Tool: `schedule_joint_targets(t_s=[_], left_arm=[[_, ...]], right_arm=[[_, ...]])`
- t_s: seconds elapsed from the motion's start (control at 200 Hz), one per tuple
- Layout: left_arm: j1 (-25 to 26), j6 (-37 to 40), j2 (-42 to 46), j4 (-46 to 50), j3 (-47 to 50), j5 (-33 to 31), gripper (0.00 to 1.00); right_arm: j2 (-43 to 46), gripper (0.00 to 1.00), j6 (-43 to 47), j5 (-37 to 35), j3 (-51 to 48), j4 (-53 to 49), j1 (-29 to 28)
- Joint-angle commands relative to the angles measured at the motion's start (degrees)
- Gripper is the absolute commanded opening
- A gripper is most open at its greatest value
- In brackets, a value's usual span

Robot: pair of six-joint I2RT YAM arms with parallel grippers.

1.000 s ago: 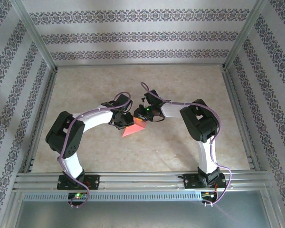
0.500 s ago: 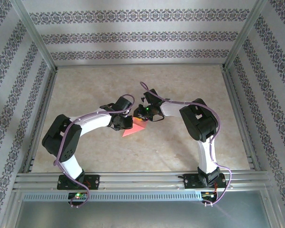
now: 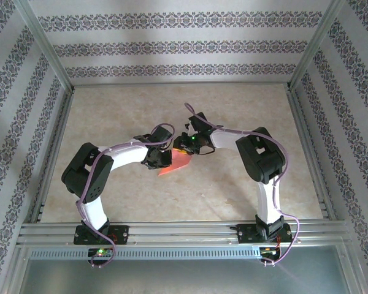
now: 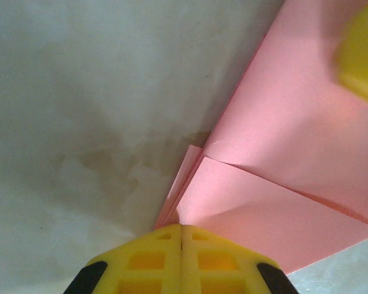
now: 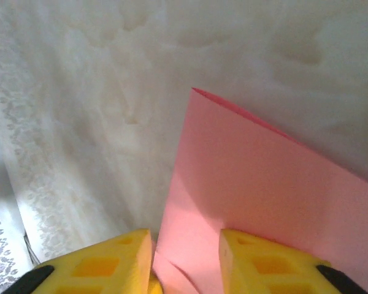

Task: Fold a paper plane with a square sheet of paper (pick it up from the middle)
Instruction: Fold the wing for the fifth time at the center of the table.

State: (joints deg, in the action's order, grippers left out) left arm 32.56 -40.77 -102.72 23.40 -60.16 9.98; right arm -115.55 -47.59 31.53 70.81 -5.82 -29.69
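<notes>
Since 1 second ago, the left tool [image 4: 181, 231] has been swung inward and closed tight on a folded corner of the square sheet of paper [image 3: 178, 163], apparently so that the layers are kept pinched together. The right tool [image 5: 185, 245] has been parted, with the sheet's edge standing between its 2 fingers, probably so that the hold can be passed over. The sheet is kept between both tools, near the middle of the surface [image 3: 245, 104].

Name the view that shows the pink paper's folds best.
Left wrist: the pink paper lies close, its layered edges and crease plain. Right wrist shows one smooth flap of it; top external, a small far-off patch.
</notes>
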Motion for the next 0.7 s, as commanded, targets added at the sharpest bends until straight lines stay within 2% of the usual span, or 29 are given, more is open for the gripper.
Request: schedule_joint_targets(t_s=[0.0, 0.07, 0.165, 0.325, 0.46, 0.694], left_arm=[[0.14, -3.74, -2.48, 2.97, 0.05, -0.83, 0.02], [0.05, -4.42, -2.69, 2.99, 0.23, -0.15, 0.02], [-0.04, -4.98, -3.01, 3.58, 0.05, 0.35, 0.02], [-0.12, -5.30, -2.94, 3.85, 0.06, 0.71, 0.02], [-0.17, -5.29, -2.99, 3.76, 0.07, 1.00, 0.02], [-0.21, -5.17, -3.13, 3.99, 0.02, 1.16, 0.02]], right_arm=[[9.64, 0.43, -0.47, -2.49, -4.35, -0.33, 2.57], [14.06, 0.47, -2.33, -4.12, -9.14, 0.61, 4.17], [18.66, 0.48, -6.80, -4.46, -16.45, 3.01, 5.90], [22.44, 0.47, -17.26, -3.91, -25.12, 8.36, 5.17], [22.36, 0.45, -23.03, -6.39, -25.74, 8.90, 2.56], [17.11, 0.37, -29.46, -8.27, -22.50, 8.65, -1.51]])
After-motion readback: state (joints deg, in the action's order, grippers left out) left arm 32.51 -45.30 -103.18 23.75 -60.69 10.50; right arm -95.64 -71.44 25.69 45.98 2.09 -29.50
